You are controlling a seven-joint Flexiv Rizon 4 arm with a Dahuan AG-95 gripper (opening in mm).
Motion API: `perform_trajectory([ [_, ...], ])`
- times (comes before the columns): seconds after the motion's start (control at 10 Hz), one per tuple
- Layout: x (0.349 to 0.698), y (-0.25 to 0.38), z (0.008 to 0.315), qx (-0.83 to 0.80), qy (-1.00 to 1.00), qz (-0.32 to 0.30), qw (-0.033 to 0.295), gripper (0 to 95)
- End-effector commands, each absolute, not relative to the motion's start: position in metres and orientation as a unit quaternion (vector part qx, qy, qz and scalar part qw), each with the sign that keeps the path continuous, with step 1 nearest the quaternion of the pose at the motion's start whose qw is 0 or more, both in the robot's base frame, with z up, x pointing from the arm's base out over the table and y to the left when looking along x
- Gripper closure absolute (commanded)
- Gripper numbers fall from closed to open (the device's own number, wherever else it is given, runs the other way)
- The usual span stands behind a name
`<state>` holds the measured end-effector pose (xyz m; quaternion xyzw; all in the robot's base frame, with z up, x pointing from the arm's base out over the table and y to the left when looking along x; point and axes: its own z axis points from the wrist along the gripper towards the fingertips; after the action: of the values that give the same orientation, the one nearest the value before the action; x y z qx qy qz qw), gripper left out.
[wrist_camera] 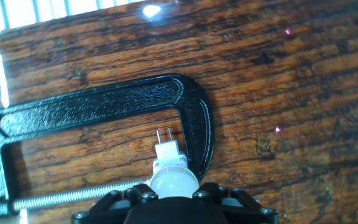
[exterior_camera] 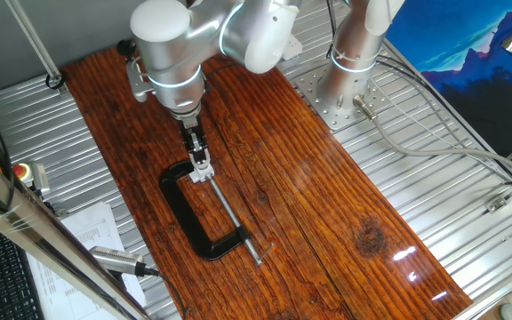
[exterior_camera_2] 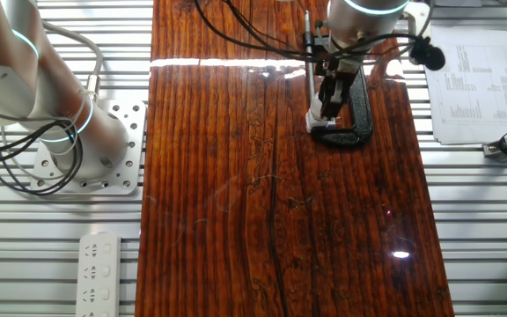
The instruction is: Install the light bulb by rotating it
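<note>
The light bulb [wrist_camera: 173, 179], small, white and frosted, shows in the hand view at the bottom centre, between the two black fingers [wrist_camera: 122, 198] of my gripper [wrist_camera: 173, 191], which is shut on it. Just beyond the bulb a small white piece with two metal prongs [wrist_camera: 166, 147] sticks out, inside the jaw of a black C-clamp [wrist_camera: 104, 99]. In one fixed view the gripper [exterior_camera: 201, 165] points straight down at the clamp's [exterior_camera: 185, 213] upper end, with a white bit [exterior_camera: 204, 172] at its tips. The other fixed view shows the gripper [exterior_camera_2: 327, 104] over the clamp [exterior_camera_2: 352, 132].
The clamp's threaded screw [exterior_camera: 231, 216] runs toward the near edge of the wooden board [exterior_camera: 327, 213]. Papers [exterior_camera: 87, 233] and a grey tool [exterior_camera: 118, 260] lie left of the board. The arm's base [exterior_camera: 349, 67] stands on the metal table at the back right.
</note>
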<state>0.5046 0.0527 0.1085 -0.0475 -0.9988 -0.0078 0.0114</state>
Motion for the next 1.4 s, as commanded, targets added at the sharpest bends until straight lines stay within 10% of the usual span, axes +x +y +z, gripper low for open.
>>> perform_trajectory([
  [0.1,0.505,0.054,0.114,-0.021,-1.0,-0.007,0.012,0.0],
  [0.5,0.504,0.056,0.125,0.122,-0.992,0.006,0.015,0.0],
  [0.6,0.503,0.057,0.131,0.229,-0.973,0.017,0.019,19.0],
  [1.4,0.497,0.083,0.136,0.72,-0.693,0.019,0.034,19.0],
])
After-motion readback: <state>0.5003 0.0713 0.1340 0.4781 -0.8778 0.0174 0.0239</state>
